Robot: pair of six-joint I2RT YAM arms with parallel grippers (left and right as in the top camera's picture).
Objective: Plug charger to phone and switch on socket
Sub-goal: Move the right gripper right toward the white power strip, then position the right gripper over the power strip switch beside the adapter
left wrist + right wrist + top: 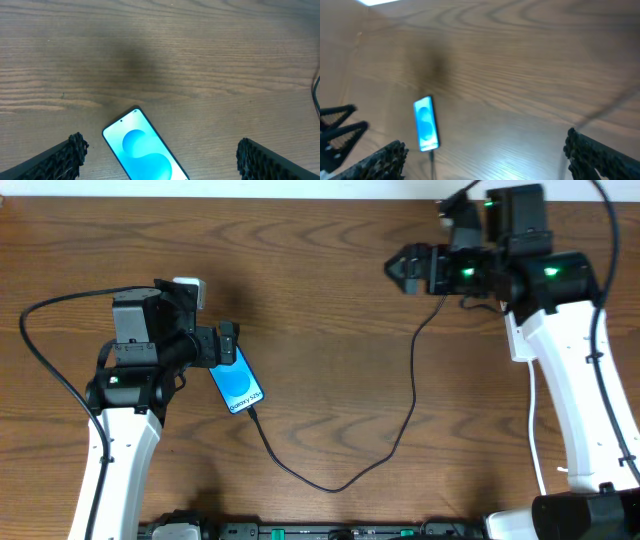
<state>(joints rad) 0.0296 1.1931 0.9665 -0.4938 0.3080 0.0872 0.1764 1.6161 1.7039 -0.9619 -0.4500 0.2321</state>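
The phone (239, 386) lies flat on the wooden table with its blue screen lit; it also shows in the left wrist view (142, 150) and the right wrist view (425, 123). The charger's thin black cable (345, 483) meets the phone's lower end, loops across the table and runs up under the right arm. My left gripper (227, 345) hovers open over the phone's top end, its fingers (75, 150) wide on both sides. My right gripper (398, 269) hangs open high at the far right, empty (485, 145). The socket is hidden under the right arm.
A thin white cord (535, 425) runs down beside the right arm's white link. Bare wood (330, 330) lies between the two arms. The table's far edge shows at the top of the overhead view.
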